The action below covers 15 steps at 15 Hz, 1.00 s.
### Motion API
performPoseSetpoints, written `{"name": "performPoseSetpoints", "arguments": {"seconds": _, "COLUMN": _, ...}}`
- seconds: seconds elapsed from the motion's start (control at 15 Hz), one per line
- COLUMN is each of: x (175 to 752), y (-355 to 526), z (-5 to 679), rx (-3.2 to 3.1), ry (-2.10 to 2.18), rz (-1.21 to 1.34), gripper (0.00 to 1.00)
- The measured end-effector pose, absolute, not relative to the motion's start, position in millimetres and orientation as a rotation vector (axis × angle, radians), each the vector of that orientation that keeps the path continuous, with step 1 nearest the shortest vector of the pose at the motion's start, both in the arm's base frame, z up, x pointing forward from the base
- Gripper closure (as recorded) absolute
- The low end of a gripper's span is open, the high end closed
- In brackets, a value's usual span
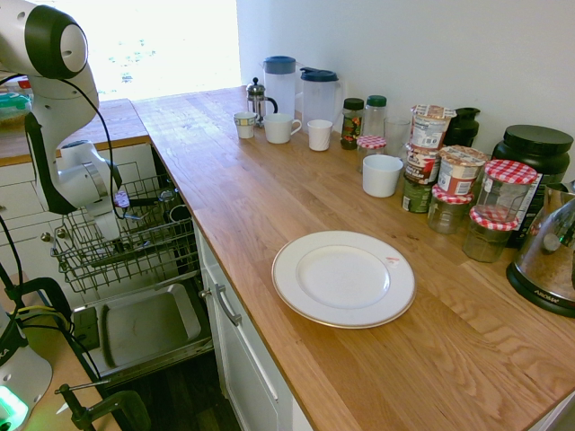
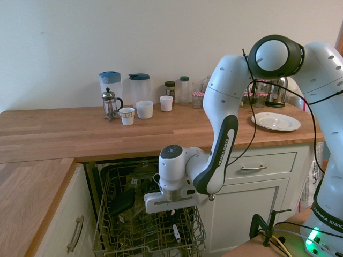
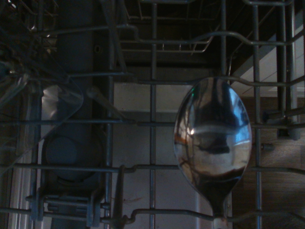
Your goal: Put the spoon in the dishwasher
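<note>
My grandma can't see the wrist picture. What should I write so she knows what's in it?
A shiny metal spoon, its oval bowl large and close to the camera, shows over the wire rack of a dishwasher. Through the wires, a pale surface shows below.

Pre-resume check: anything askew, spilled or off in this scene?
Nothing stands out: the plate lies flat on the counter, the mugs and jars stand upright, and no spill shows. The spoon over the dishwasher rack fits the task.
</note>
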State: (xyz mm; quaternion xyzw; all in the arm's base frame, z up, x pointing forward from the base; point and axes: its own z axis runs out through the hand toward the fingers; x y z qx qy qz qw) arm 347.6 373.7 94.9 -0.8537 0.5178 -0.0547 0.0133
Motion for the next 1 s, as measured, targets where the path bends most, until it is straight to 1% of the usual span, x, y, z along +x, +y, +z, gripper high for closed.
{"name": "performPoseSetpoints", "arguments": {"seconds": 0.27, "x": 353, "y": 371, "z": 96, "rx": -2.65, "ry": 1.624, "rz": -0.183, "gripper": 0.0}}
{"name": "performPoseSetpoints", "arguments": {"seconds": 0.47, "x": 357, "y": 370, "z": 111, "rx": -2.632, "ry": 1.629, "rz": -0.21, "gripper": 0.0}}
{"name": "performPoseSetpoints", "arguments": {"seconds": 1.0, "x": 335, "y": 347, "z": 218, "rx": -2.587, "ry": 1.644, "rz": -0.319, "gripper": 0.0}}
